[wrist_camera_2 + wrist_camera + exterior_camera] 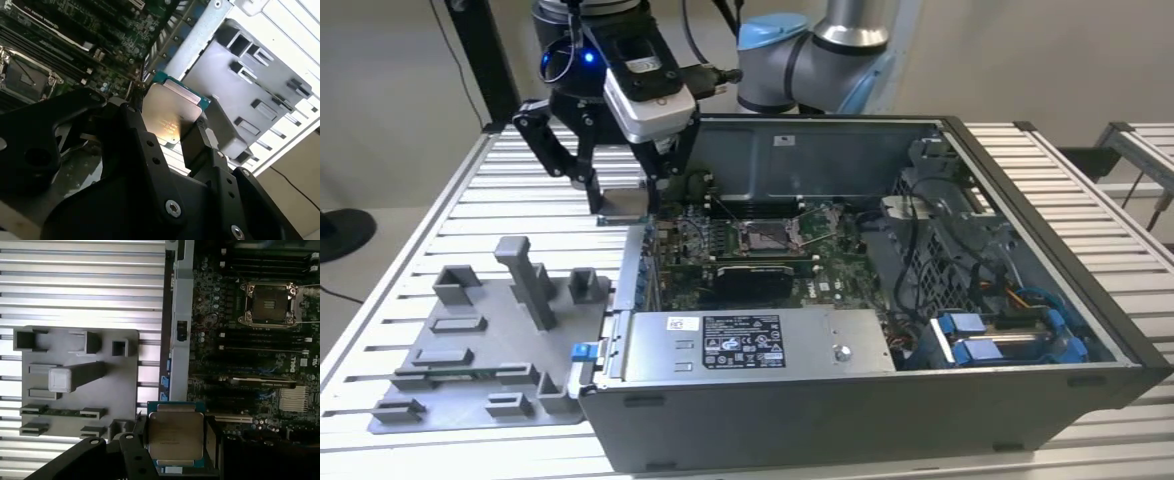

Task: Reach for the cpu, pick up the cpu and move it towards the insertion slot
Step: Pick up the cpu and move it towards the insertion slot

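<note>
Clenched flat between the black gripper (pixel 176 440) fingers, thin square silver-topped cpu (pixel 176 437), lifted above the case edge, clear of the grey plastic fixture tray (pixel 75 375), short of the silver-framed insertion slot (pixel 268 304).

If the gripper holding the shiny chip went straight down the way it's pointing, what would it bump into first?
Probably the case's metal side wall. The gripper, shut on the cpu, hangs right above that edge, beside the green motherboard. Depth is hard to judge; it could land just inside.
</note>
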Robot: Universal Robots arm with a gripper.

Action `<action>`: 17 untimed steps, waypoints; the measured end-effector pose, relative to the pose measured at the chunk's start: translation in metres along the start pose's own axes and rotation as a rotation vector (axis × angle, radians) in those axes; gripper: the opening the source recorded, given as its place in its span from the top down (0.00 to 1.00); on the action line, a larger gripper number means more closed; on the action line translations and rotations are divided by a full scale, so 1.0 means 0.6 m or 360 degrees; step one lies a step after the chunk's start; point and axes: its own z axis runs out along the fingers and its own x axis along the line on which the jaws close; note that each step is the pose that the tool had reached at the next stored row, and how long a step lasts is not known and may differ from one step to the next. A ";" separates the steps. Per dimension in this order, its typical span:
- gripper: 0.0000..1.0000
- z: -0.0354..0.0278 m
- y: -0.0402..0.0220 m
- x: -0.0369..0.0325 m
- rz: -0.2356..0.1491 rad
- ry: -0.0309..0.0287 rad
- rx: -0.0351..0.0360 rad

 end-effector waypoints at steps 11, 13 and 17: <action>1.00 -0.001 -0.001 -0.048 -0.0001 0.00009 0.0000; 1.00 -0.001 -0.001 -0.057 -0.0001 0.00008 0.0000; 1.00 -0.001 -0.001 -0.079 -0.0002 0.00009 0.0000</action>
